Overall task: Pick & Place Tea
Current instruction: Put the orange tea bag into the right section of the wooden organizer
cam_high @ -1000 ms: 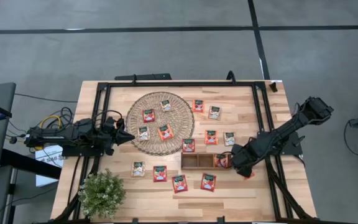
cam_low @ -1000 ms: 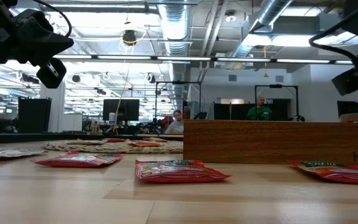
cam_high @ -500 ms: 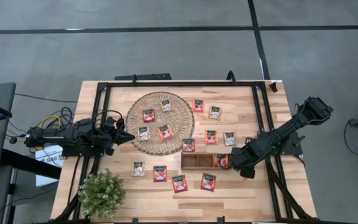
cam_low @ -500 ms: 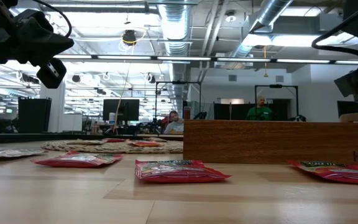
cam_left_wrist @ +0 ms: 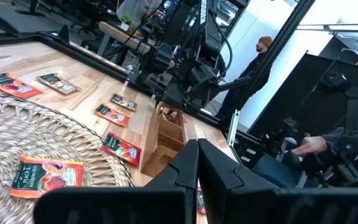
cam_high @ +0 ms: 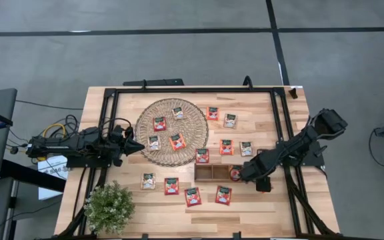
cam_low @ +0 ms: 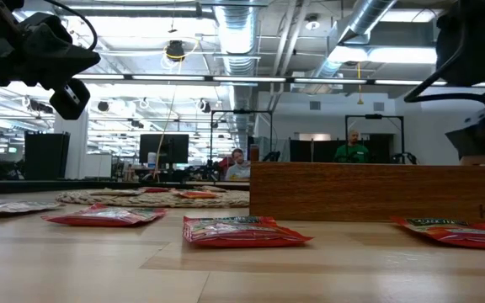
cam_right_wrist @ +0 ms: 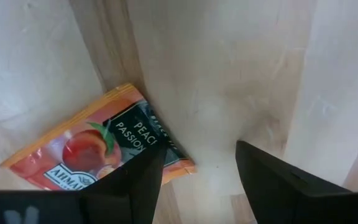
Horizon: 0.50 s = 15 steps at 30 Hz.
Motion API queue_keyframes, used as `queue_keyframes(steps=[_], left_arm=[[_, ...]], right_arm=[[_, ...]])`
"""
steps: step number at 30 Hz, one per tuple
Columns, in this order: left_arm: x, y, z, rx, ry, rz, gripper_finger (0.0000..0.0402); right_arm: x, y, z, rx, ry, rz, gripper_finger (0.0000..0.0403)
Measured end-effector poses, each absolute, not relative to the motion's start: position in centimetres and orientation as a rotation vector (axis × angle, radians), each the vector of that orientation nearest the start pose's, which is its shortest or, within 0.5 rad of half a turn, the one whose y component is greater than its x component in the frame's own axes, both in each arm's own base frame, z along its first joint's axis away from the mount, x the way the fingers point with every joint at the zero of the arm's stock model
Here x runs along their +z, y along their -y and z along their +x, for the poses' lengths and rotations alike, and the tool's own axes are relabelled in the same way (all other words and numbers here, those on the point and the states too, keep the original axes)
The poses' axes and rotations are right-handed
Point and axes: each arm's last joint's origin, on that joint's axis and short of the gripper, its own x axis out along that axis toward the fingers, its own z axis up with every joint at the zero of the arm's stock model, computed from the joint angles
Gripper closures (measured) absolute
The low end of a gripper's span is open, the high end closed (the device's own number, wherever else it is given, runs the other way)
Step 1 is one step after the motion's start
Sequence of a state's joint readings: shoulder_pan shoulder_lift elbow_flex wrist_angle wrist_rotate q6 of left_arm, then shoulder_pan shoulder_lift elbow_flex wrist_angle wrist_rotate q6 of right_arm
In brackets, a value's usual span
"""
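Note:
Several red and beige tea sachets lie flat, some on the wicker mat [cam_high: 172, 131], the rest on the table around the wooden tray [cam_high: 213, 173]. One orange sachet [cam_right_wrist: 98, 152] lies in the tray's right compartment [cam_high: 235, 174], one edge against a wooden wall. My right gripper [cam_high: 245, 173] hangs open over the table beside the tray's right end, pointing down, and its fingers [cam_right_wrist: 266, 180] frame another orange sachet's lower corner. My left gripper [cam_high: 139, 147] waits shut at the mat's left rim and shows in the left wrist view [cam_left_wrist: 197, 149]. My right gripper is open above the orange sachet on the table. One fingertip [cam_right_wrist: 145, 171] overlaps the sachet's lower corner [cam_right_wrist: 179, 163] in the wrist view; I cannot tell whether it touches.
A potted plant [cam_high: 109, 207] stands at the table's near left corner. A black frame [cam_high: 192, 90] runs round the table. Sachets [cam_low: 242, 231] lie near the tray's front wall [cam_low: 377, 192]. People sit and stand in the room beyond.
My right arm has lowered its gripper a little and turned it, beside the tray's right end. The left arm has kept still.

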<state>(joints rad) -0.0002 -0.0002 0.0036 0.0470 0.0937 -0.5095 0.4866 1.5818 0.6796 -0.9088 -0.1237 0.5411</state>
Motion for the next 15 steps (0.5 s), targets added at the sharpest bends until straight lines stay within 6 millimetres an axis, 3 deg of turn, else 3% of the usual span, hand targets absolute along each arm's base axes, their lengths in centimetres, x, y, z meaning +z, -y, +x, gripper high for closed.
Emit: queue_keyframes(steps=[15], left_arm=[[16.90, 0.27, 9.72, -0.104, 0.022, -0.507, 0.0402]], right_arm=[[12.18, -9.55, 16.91, -0.208, -1.827, 0.134, 0.0258]])
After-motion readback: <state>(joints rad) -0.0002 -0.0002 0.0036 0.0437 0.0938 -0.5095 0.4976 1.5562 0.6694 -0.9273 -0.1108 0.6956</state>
